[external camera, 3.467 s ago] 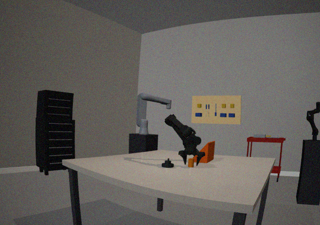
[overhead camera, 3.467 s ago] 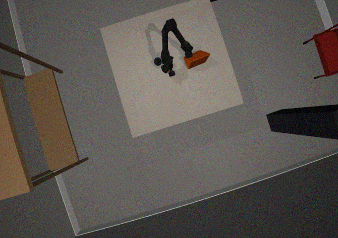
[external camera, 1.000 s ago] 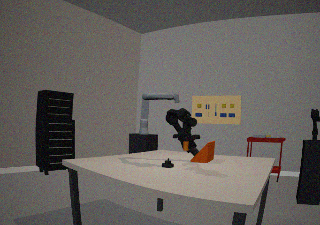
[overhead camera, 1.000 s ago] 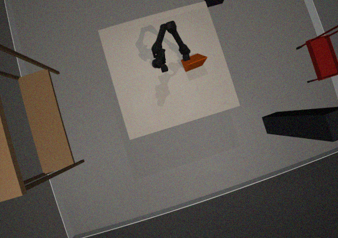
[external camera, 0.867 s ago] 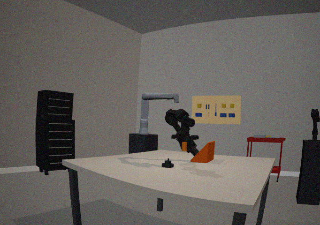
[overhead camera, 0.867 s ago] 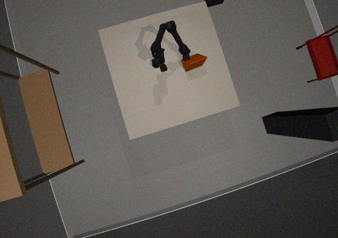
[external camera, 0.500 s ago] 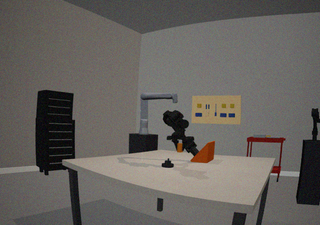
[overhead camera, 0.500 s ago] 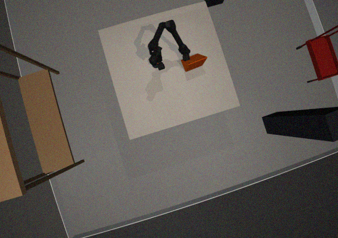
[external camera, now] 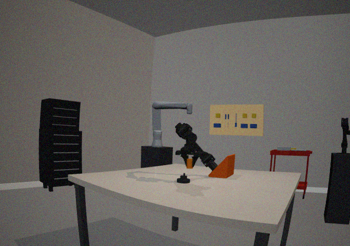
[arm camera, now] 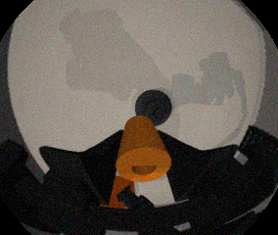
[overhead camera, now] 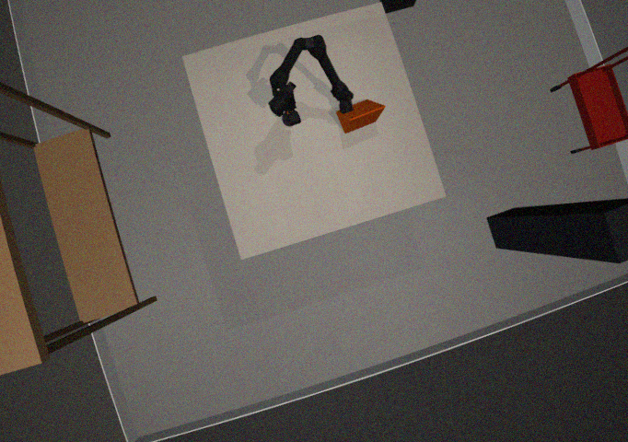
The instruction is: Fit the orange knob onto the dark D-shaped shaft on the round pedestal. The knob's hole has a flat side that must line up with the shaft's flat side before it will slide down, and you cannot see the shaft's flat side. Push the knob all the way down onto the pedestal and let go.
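The orange knob (external camera: 189, 163) (arm camera: 143, 147) is upright between the fingers of my gripper (external camera: 189, 161) (arm camera: 139, 133), which is shut on it. In the wrist view its near end shows a dark hole (arm camera: 144, 170) whose straight edge appears to face the top of the view. The dark round pedestal (external camera: 183, 180) (arm camera: 144, 100) stands on the table with its thin shaft (external camera: 184, 175) pointing up. The knob hangs above the table, clear of the shaft, and slightly right of it in the exterior view. In the top view the arm hides the knob and pedestal.
An orange wedge (overhead camera: 364, 117) (external camera: 225, 168) stands on the pale table (overhead camera: 325, 192) (external camera: 233, 197) at the arm's base, right of the pedestal in the exterior view. A red cart (overhead camera: 601, 107) (external camera: 291, 152), dark cabinet (external camera: 60, 145) and another grey arm (external camera: 156, 124) stand away from the table.
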{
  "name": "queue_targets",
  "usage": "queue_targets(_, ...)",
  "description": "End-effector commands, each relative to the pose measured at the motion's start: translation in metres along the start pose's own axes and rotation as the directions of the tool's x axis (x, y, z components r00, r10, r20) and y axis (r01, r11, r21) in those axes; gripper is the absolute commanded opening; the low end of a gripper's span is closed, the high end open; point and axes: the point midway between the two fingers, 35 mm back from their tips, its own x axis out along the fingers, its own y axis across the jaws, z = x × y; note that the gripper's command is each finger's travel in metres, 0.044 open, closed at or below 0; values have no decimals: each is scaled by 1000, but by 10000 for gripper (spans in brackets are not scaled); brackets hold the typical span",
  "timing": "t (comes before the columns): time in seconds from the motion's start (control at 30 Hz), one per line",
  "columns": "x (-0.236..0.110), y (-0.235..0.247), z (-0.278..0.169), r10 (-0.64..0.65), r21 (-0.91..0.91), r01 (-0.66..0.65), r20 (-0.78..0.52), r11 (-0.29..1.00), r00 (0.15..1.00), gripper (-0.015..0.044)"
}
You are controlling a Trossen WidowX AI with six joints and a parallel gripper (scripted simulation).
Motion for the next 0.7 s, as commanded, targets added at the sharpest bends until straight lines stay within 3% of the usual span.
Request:
queue_targets(0.0,3,-14,5,-7,-2,7,8,1000,1000,0)
queue_targets(0.67,29,-35,10,-19,-5,19,8,1000,1000,0)
